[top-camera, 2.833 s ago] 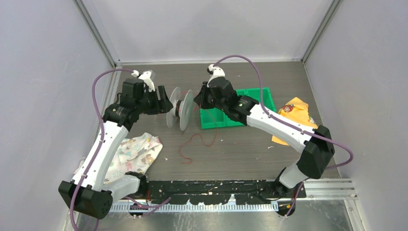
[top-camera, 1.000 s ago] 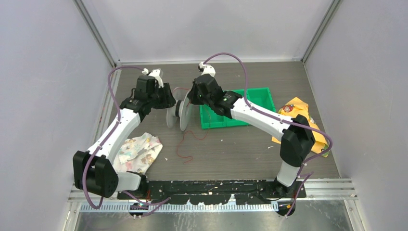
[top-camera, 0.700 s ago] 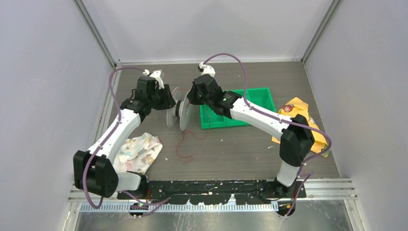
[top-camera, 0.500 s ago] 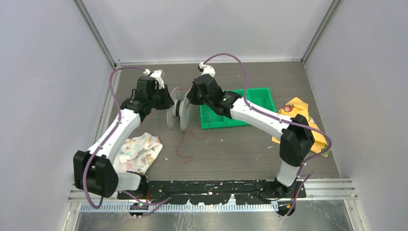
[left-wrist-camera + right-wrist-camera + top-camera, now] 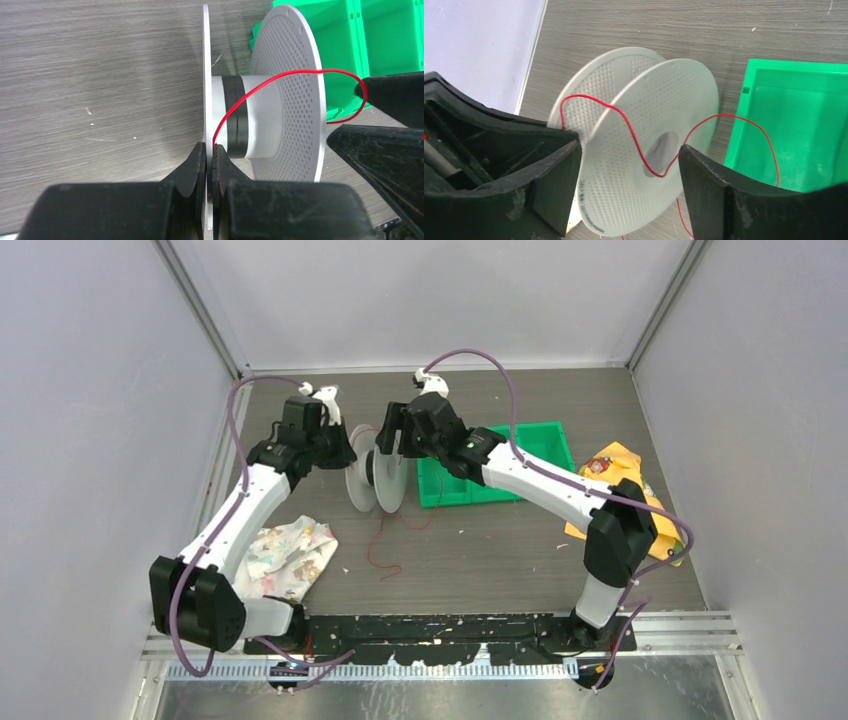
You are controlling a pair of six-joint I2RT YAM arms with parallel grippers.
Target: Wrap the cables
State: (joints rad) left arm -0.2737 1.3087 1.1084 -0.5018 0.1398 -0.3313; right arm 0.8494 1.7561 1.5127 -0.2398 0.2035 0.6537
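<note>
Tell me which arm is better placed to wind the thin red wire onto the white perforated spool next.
Right, probably. The left gripper is shut on one flange of the white perforated spool, steadying it; the right gripper is open, with the thin red wire crossing between its fingers.

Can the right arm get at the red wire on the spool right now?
Probably yes: the right pincer is open, the red wire loops over the spool between its fingers, nothing blocking it.
</note>
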